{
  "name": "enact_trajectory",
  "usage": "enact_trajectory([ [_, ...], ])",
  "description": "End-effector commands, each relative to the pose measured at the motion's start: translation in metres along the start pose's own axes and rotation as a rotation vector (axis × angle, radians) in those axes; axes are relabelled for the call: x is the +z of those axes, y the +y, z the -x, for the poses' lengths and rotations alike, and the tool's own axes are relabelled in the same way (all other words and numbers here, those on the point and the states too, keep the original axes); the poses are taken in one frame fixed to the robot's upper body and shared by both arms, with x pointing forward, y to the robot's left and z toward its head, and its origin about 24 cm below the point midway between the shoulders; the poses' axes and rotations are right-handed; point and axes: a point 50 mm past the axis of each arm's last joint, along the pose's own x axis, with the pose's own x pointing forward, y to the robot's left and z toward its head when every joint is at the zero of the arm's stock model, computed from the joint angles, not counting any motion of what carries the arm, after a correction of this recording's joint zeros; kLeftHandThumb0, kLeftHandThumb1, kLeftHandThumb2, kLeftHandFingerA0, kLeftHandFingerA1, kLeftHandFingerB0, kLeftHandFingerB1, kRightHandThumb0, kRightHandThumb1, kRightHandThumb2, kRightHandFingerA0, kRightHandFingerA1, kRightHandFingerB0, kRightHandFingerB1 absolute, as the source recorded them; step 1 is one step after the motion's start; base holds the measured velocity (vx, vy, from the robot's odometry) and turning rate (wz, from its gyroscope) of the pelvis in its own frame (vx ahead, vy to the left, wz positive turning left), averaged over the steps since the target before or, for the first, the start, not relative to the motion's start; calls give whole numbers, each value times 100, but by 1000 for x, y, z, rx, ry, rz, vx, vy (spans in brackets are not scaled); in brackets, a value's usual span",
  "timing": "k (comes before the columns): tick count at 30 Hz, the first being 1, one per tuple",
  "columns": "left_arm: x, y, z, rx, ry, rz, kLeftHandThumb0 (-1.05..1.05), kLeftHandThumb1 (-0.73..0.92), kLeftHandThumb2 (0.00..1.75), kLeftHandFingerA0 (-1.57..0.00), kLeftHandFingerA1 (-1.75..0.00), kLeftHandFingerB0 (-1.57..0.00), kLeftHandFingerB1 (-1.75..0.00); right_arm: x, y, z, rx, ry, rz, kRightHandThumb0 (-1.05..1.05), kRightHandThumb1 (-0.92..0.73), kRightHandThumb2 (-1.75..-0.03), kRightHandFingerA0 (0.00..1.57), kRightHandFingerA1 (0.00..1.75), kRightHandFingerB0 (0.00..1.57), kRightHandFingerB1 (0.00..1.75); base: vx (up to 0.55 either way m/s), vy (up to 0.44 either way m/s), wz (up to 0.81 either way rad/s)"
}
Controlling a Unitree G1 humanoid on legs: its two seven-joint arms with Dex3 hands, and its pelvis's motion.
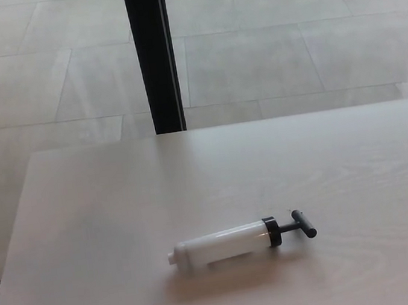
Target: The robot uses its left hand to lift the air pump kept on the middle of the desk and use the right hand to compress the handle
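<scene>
White air pump (227,243) lies flat on the pale wood counter (121,208), black T-handle (303,223) pointing right. Neither hand is in frame, so can't tell the fingers' state.

A pale desk (121,208) with a matt, faint wood-grain surface. On it, an air pump (234,242) with a smooth, translucent white plastic barrel and a matt black plastic handle (304,223). Behind the desk, a glossy black post (153,54) and matt grey floor tiles (286,36).

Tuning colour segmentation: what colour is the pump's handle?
Black, on the air pump's T-shaped handle; head view shows it.
</scene>
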Motion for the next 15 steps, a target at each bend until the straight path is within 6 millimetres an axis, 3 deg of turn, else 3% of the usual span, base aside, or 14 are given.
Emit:
enact_trajectory([
  [1,-174,135,151,581,-37,917,-75,62,94,-23,-56,-15,-48,65,-195,51,-416,-150,87,-88,-92,-73,45,64,49,43,0,0,0],
  [4,-202,117,164,574,54,962,-74,61,92,-25,-57,-19,-49,60,-210,62,-470,-142,53,-84,-92,-73,47,71,48,43,0,0,0],
  [5,-206,115,166,607,67,979,-72,77,63,-34,-55,-25,-40,58,-214,64,-495,-133,58,-87,-77,-94,51,73,48,49,0,0,0],
  [6,-210,115,168,640,74,1001,-74,59,93,-31,-60,-21,-50,55,-217,65,-514,-124,55,-83,-92,-73,52,71,54,42,0,0,0],
  [7,-215,114,171,688,84,1032,-73,76,61,-34,-56,-24,-39,49,-221,68,-537,-112,51,-88,-77,-94,52,74,49,49,0,0,0],
  [8,-223,113,175,746,123,1037,-74,77,63,-30,-51,-24,-38,37,-225,71,-565,-81,64,-79,-92,-76,52,76,50,46,0,0,0],
  [9,-229,112,178,799,172,1027,-74,77,63,-30,-51,-24,-38,26,-227,76,-595,-44,85,-79,-92,-76,52,76,50,46,0,0,0],
  [11,-229,109,173,791,167,1035,-74,77,63,-30,-51,-24,-38,28,-229,76,-600,-50,82,-79,-92,-76,52,76,50,46,0,0,0],
  [12,-232,109,175,812,205,1028,-71,79,63,-33,-53,-27,-39,14,-229,76,-610,-22,70,-79,-92,-76,50,72,46,46,0,0,0],
  [13,-234,109,175,827,231,1036,-72,61,94,-28,-61,-20,-51,1,-229,77,-625,2,43,-80,-92,-77,49,86,42,47,0,0,0],
  [14,-236,106,172,845,262,1057,-72,60,94,-26,-61,-18,-50,-16,-229,79,-654,43,3,-79,-92,-76,49,85,41,44,0,0,0],
  [15,-237,104,170,859,307,1040,-72,77,63,-34,-59,-25,-41,-26,-229,80,-703,70,-25,-74,-74,-111,57,84,43,57,0,0,0],
])
